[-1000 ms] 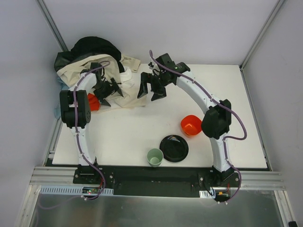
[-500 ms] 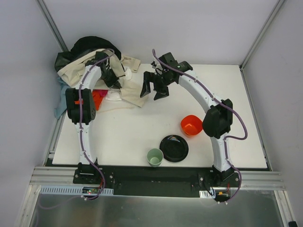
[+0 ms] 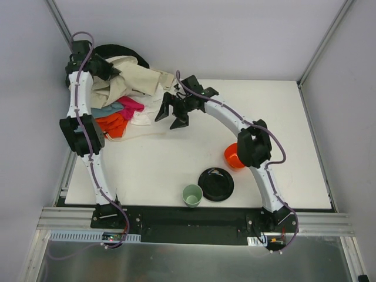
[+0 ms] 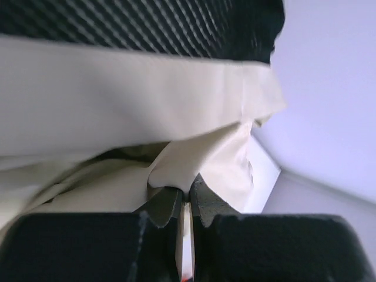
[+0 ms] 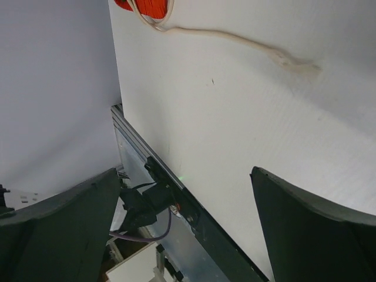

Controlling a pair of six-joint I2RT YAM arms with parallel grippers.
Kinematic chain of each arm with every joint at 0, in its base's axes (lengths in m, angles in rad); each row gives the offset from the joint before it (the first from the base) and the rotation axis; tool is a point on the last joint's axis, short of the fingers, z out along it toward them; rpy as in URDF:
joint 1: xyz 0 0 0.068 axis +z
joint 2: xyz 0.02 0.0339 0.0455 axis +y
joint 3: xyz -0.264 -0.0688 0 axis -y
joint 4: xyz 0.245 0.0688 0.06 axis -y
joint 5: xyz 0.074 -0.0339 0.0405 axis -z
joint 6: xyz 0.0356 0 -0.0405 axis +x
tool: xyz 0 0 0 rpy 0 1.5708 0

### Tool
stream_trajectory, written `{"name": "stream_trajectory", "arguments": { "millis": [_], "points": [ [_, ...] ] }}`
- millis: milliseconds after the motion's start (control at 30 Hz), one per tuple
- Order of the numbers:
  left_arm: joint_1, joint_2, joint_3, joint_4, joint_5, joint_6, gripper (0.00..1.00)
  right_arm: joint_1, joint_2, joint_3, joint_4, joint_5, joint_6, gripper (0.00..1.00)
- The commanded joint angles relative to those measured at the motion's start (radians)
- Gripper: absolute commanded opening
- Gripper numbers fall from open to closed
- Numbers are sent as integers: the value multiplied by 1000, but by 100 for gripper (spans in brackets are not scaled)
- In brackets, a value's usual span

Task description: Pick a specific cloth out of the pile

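The pile of black, beige, white, teal and pink fabrics lies at the table's far left corner. The orange-red cloth shows at the pile's near edge, beside my left arm's elbow. My left gripper is up over the back of the pile, shut on a fold of beige fabric; in the left wrist view the gripper pinches that fold under black fabric with cream trim. My right gripper hangs open next to the white piece, with only bare table between its fingers. A corner of the cloth shows in the right wrist view.
An orange bowl sits partly behind my right arm, with a black plate and a pale green cup near the front edge. A cream cord trails from the pile across the table. Walls close in the back and left.
My left gripper shut on the beige fabric and pulled it up and back to the left, uncovering the pink, teal and orange-red pieces. My right gripper shifted slightly left.
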Motion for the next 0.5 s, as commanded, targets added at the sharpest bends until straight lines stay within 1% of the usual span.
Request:
{"name": "stream_trajectory", "arguments": {
  "millis": [0, 67, 133, 200, 300, 367, 467],
  "points": [
    [62, -96, 34, 138, -55, -125, 0, 35, 101, 66, 246, -63, 262, 96],
    [72, -117, 31, 189, -89, -144, 0, 58, 164, 114, 325, -63, 356, 97],
    [76, -131, 31, 247, -86, -166, 0, 81, 230, 169, 401, -56, 469, 99],
    [76, -136, 33, 291, -65, -184, 0, 105, 300, 241, 458, -33, 538, 99],
    [77, -137, 33, 319, -13, -201, 0, 136, 393, 309, 524, 41, 634, 94],
    [77, -140, 25, 322, 17, -195, 0, 148, 420, 304, 561, 85, 687, 91],
    [77, -152, -10, 322, 41, -188, 0, 164, 455, 310, 586, 145, 721, 88]
  ]
}}
